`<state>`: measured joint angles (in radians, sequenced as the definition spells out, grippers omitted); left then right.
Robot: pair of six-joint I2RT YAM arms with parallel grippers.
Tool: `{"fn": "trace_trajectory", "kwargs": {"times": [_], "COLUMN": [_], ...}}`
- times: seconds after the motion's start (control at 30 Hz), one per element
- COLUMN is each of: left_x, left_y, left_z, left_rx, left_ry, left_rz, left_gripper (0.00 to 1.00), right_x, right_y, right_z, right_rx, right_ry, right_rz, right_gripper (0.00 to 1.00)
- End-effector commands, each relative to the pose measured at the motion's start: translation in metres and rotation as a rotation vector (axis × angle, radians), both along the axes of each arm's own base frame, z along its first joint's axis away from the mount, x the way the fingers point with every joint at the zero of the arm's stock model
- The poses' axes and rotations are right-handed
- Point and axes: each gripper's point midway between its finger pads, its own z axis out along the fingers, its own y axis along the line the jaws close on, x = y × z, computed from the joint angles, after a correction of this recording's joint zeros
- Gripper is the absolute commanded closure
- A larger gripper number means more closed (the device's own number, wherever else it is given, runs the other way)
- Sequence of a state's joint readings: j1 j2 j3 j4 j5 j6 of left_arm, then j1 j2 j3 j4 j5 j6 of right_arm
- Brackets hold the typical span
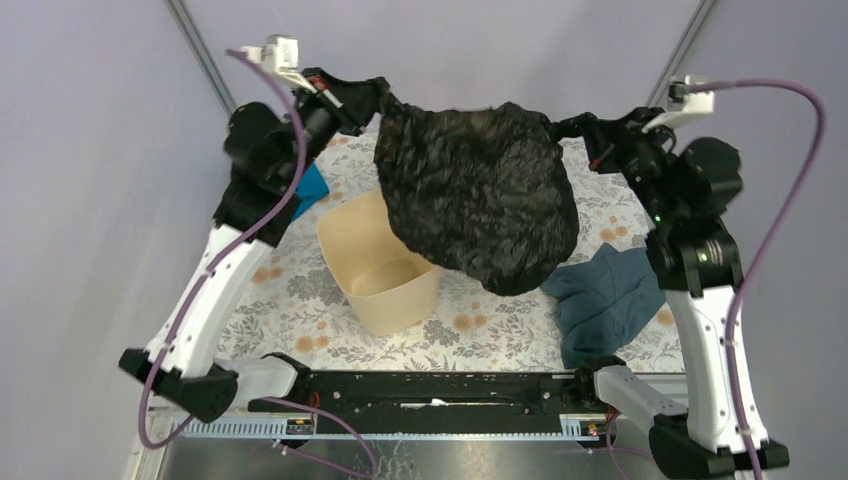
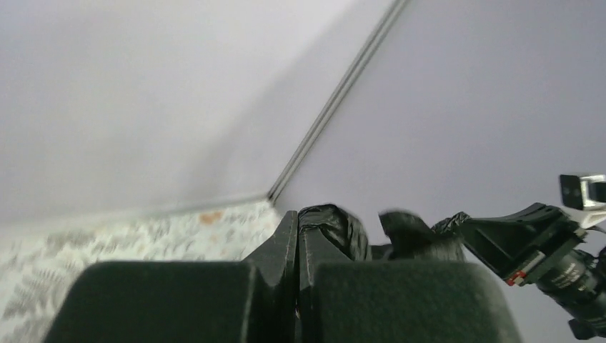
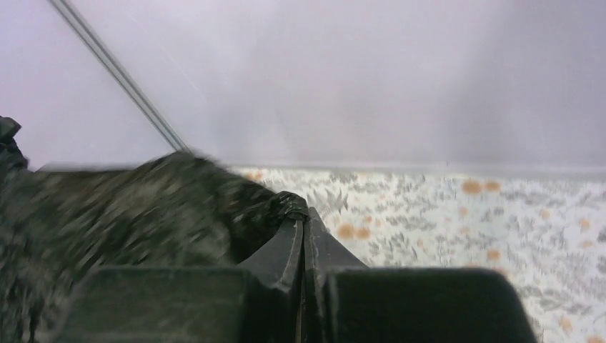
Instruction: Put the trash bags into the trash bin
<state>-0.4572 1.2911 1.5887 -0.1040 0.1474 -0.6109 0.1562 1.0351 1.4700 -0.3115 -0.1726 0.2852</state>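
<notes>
- Trash bag (image 1: 475,195) – black, crinkled and glossy, strung up off the tabletop (image 1: 470,330) between the two tools, top edge pulled out sideways, body sagging in a wide pouch.
- Left tool (image 1: 375,100) – clenched on the bag's left top corner, raised high at the far left. In the left wrist view the fingers are pressed together with a twist of black plastic pinched at the tips.
- Right tool (image 1: 560,125) – clenched on the bag's right top corner, at about the same height on the far right. In the right wrist view the fingers are closed on a bunched knot of plastic, the rest of the bag spreading off to the left, blurred.
- Bin (image 1: 395,300) – beige, upright, mouth up, standing on the tabletop left of centre. From the top camera the bag's lower left part covers the bin's far right rim; cannot tell whether bag and rim touch.
- The bag is not inside the bin – most of it hangs to the right of and beyond the bin.
- Dark blue-grey cloth (image 1: 605,300) – crumpled on the tabletop at the near right, by the right arm; the bag's lowest edge overlaps its far left corner in the top view.
- Bright blue cloth (image 1: 310,188) – a small patch showing beside the left arm, beyond the bin.
</notes>
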Motion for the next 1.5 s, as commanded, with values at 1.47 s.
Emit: {"fn": "trace_trajectory", "kwargs": {"times": [1.47], "left_x": [-0.043], "left_y": [-0.156], "left_z": [0.054], "left_rx": [-0.189], "left_ry": [-0.185], "left_rz": [-0.432], "left_gripper": [1.00], "right_x": [-0.036], "right_y": [0.096], "right_z": [0.072], "right_rx": [0.574], "right_ry": [0.097], "right_rz": [0.596], "right_gripper": [0.84]}}
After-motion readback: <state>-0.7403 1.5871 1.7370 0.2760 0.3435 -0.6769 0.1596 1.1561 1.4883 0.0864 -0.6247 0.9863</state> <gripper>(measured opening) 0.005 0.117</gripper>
